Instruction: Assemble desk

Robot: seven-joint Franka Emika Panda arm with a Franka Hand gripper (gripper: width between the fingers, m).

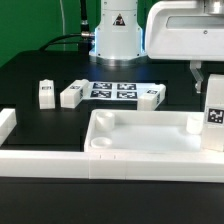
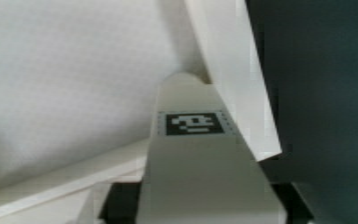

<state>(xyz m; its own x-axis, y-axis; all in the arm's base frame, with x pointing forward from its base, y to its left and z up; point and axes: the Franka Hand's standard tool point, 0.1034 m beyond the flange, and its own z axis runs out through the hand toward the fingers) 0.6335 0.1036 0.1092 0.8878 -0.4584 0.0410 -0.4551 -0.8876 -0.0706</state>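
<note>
The white tray-like desk top (image 1: 140, 135) lies near the front of the table, sockets up. My gripper (image 1: 206, 84) is at its corner on the exterior view's right, shut on a white square leg (image 1: 213, 122) that stands upright with a tag facing out. In the wrist view the leg (image 2: 197, 150) runs out from between my dark fingers (image 2: 123, 200) and its tagged end sits at the inner corner of the desk top (image 2: 78, 90). Whether the leg's tip is in the socket is hidden. Three more legs lie further back: two (image 1: 45, 93) (image 1: 73, 94) on the left, one (image 1: 150, 97) beside the marker board.
The marker board (image 1: 113, 90) lies flat at the back centre, in front of the robot base (image 1: 118, 35). A long white border rail (image 1: 40, 160) runs along the front and turns up at the exterior view's left. Black tabletop surrounds the parts.
</note>
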